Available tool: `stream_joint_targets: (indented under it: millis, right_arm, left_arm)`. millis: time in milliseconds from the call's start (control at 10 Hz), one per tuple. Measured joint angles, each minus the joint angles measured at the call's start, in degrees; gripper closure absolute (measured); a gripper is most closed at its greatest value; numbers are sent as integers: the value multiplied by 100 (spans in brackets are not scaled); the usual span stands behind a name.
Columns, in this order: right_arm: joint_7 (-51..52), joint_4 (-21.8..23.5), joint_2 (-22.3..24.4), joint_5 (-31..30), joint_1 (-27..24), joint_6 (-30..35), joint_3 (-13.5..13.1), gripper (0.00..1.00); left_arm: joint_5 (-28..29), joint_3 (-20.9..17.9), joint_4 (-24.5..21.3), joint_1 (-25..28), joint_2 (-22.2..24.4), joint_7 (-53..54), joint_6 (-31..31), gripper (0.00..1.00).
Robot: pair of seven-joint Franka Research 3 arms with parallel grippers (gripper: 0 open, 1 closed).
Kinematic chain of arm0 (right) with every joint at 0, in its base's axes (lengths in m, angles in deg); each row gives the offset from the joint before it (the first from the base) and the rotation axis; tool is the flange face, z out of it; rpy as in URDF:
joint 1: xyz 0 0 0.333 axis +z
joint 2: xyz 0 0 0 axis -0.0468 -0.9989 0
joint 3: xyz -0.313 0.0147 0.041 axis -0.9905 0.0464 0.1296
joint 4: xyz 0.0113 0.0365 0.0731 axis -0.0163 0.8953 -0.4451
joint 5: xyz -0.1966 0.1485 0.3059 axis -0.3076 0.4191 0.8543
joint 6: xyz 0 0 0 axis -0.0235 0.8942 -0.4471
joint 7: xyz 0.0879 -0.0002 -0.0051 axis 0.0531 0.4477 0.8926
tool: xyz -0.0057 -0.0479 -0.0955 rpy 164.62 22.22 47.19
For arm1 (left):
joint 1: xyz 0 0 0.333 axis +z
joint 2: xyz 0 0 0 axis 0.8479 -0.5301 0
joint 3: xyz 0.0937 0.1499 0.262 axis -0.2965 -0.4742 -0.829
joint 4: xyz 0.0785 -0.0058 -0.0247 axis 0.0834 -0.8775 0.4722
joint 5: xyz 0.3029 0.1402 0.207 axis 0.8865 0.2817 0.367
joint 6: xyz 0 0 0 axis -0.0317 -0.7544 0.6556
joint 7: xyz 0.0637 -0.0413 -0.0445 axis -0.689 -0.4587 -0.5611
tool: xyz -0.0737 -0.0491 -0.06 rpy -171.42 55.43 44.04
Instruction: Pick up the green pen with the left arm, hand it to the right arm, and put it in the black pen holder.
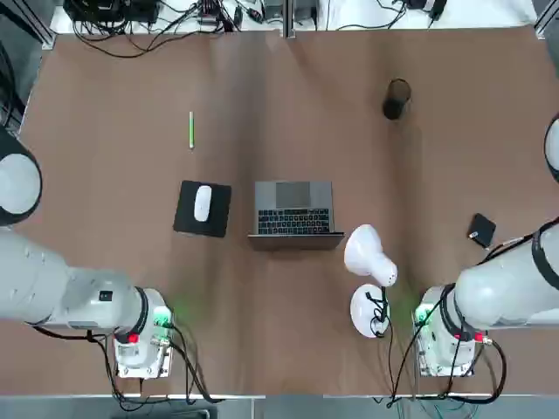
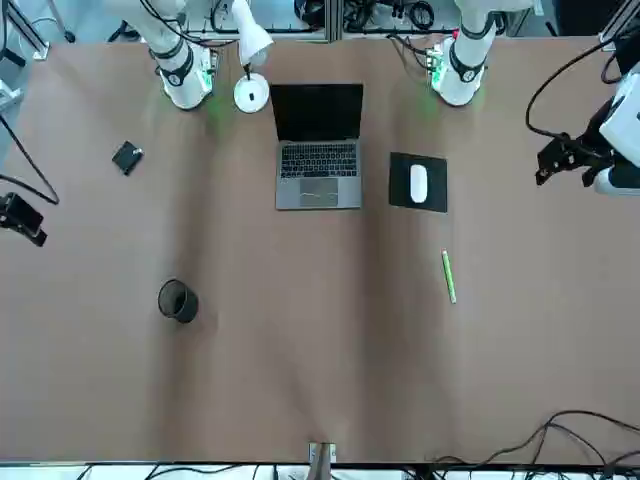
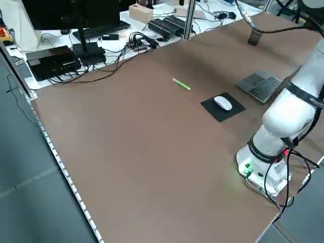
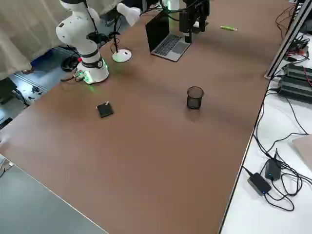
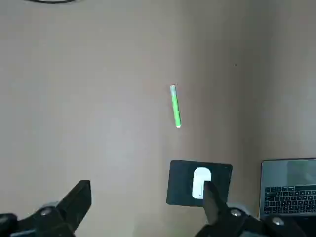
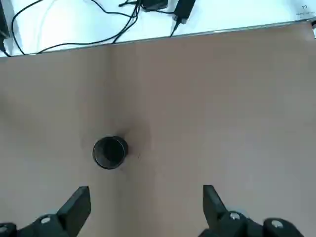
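Note:
The green pen [image 1: 191,130] lies flat on the brown table, beyond the mouse pad on the left half; it also shows in the front view [image 2: 449,277] and the left wrist view [image 5: 175,106]. The black pen holder [image 1: 396,98] stands upright at the far right and is seen from above in the right wrist view [image 6: 110,152]. My left gripper [image 5: 145,202] hangs open high above the table, well short of the pen, near the left edge [image 2: 565,160]. My right gripper [image 6: 143,202] is open too, raised at the right edge [image 2: 20,218], short of the holder. Neither holds anything.
An open laptop [image 1: 294,209] sits mid-table, with a white mouse [image 1: 202,202] on a black mouse pad [image 1: 216,223] to its left. A white desk lamp [image 1: 371,262] stands near the right arm's base. A small flat black box [image 1: 481,230] lies at the right. Cables run along the far edge.

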Motion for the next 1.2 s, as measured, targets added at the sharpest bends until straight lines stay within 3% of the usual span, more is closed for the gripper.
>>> stream_joint_targets:
  millis: [800, 1000, 1200]
  right_arm:
    - [0, 0, 0, 0, -2, 0, -31, 0]
    - [0, 1, 0, 0, -2, 1, -33, 0]
    - [0, 0, 1, 0, -3, 5, -34, 0]
  left_arm:
    - [0, 0, -25, 22, -6, -1, -184, 2]
    - [0, 74, -481, -12, -76, -11, 126, 2]
    - [0, 309, -1419, -36, -193, -270, 1253, 2]
